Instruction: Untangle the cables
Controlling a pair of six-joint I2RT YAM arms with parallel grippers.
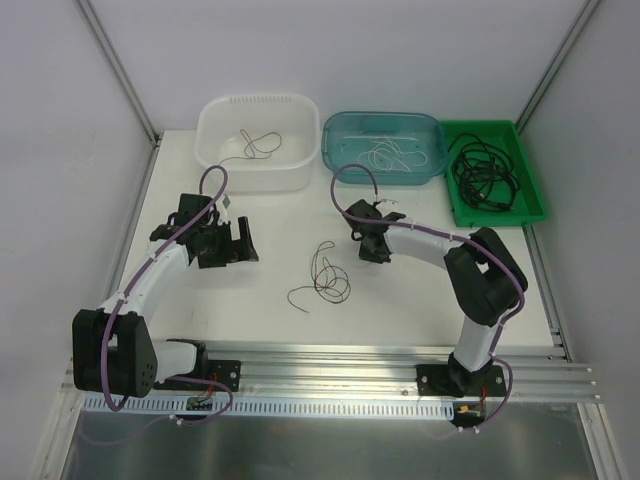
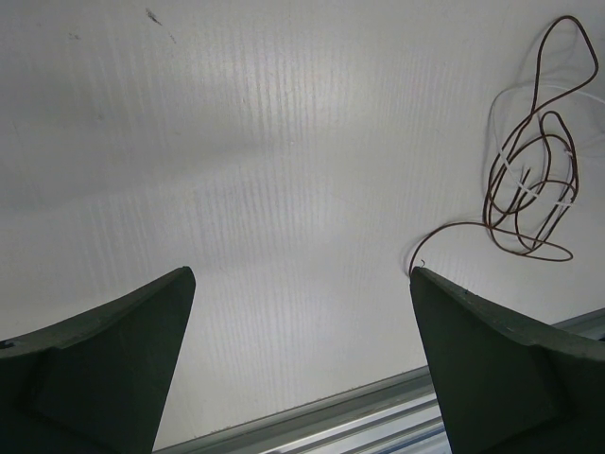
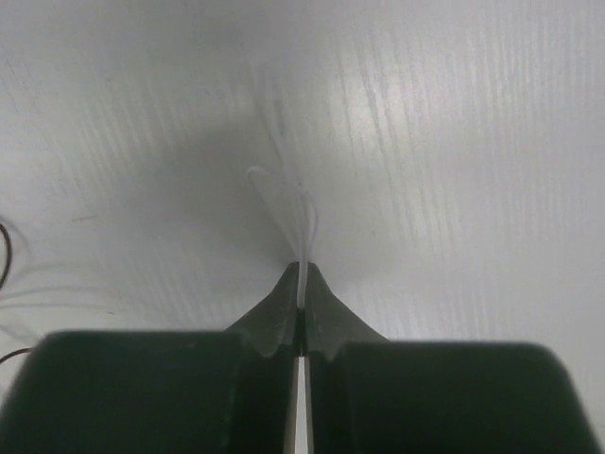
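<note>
A tangle of thin dark wiry cable (image 1: 325,275) lies on the white table between the two arms. In the left wrist view this brown cable (image 2: 529,189) shows a thin white cable (image 2: 558,203) wound through its loops. My right gripper (image 1: 372,248) hovers just right of the tangle. Its jaws (image 3: 301,276) are shut on a thin white cable (image 3: 284,194), which loops up out of the fingertips. My left gripper (image 1: 240,240) stands to the left of the tangle, apart from it. In the wrist view the left gripper (image 2: 301,276) is wide open with only bare table between its fingers.
Three containers line the back edge. The white tub (image 1: 260,178) holds a thin dark wire, the teal bin (image 1: 385,118) holds white cable, and the green tray (image 1: 500,215) holds black cables. An aluminium rail (image 1: 330,365) runs along the near edge.
</note>
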